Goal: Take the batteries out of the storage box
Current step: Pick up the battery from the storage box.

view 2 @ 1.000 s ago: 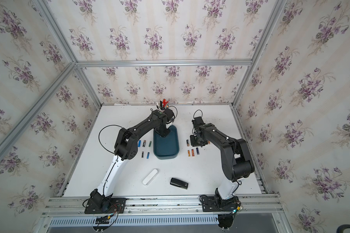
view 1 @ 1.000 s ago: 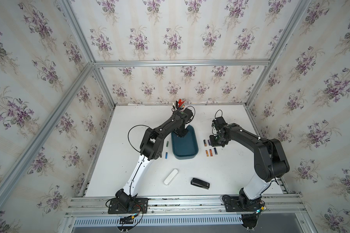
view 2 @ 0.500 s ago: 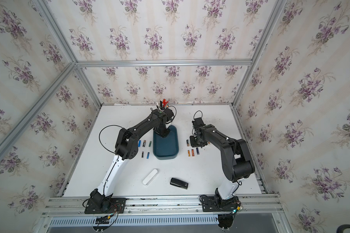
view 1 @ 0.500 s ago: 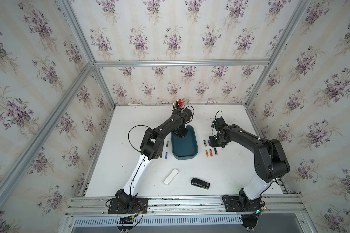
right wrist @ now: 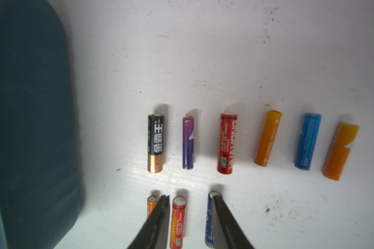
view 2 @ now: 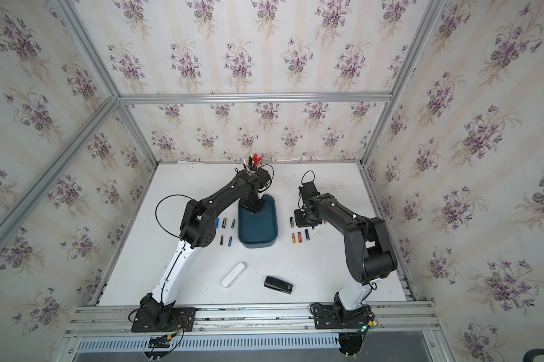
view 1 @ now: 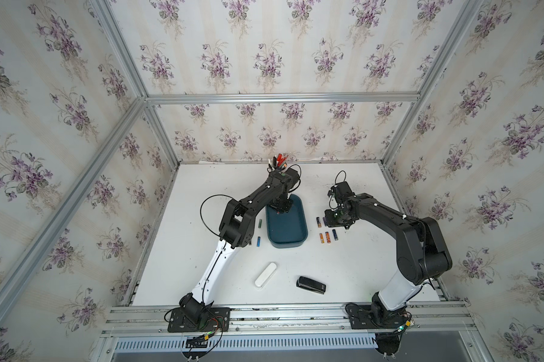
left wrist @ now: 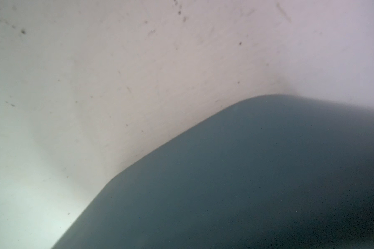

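Five batteries (view 2: 224, 223) on the white table (view 2: 327, 275) on the left arm's side of the storage box (view 2: 258, 230) in a top view, more on the right arm's side. Down at the box's far end, the left gripper (view 1: 282, 207) (jaws hidden under the wrist, so cannot tell whether clenched or released). Low over the batteries on its own side, the right gripper (view 1: 335, 219). Near the front edge, well apart from the box, a white case (view 1: 265, 274) and a black oblong object (view 1: 311, 285).

Left wrist view: just a rounded corner of the box against the scuffed table, close and blurred.

Right wrist view: six batteries lying parallel in a row beside the box, starting with a black-and-gold battery (right wrist: 156, 143), then purple, red, orange, blue, orange. Three more in a nearer row. Right gripper's fingers (right wrist: 216, 200) parted, released, grasping nothing, tips either side of the small red battery (right wrist: 178, 220).
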{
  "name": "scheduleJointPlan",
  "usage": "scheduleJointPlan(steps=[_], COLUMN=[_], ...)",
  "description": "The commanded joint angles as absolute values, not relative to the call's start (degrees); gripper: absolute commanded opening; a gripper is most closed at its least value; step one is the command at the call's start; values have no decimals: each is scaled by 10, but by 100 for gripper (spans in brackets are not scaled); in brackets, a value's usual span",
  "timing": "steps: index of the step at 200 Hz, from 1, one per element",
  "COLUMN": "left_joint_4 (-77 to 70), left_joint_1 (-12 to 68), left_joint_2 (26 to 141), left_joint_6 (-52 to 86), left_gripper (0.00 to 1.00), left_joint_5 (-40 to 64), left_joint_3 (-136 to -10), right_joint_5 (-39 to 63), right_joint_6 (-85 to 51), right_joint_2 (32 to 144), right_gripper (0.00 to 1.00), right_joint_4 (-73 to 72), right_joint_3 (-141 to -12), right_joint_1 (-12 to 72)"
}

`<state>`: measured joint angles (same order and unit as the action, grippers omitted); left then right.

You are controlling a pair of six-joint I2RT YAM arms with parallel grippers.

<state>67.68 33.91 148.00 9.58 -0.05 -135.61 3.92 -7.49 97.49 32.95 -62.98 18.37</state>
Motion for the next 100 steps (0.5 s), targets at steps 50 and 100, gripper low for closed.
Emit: scheduleJointPlan(steps=[50,100], left_joint_4=[711,709], left_joint_1=[338,338], left_joint_2=[1483,1451], left_joint_6=[111,124], left_gripper=[12,13], left_joint_5=[-8,5], left_joint_3=[-1362,-1352], right_joint_5=[51,53], right_joint_6=[-82,-83], right_joint_2=[955,951], right_gripper=[37,37], right_joint_4=[322,322], right_joint_3=[-626,-624], right_joint_1=[185,185])
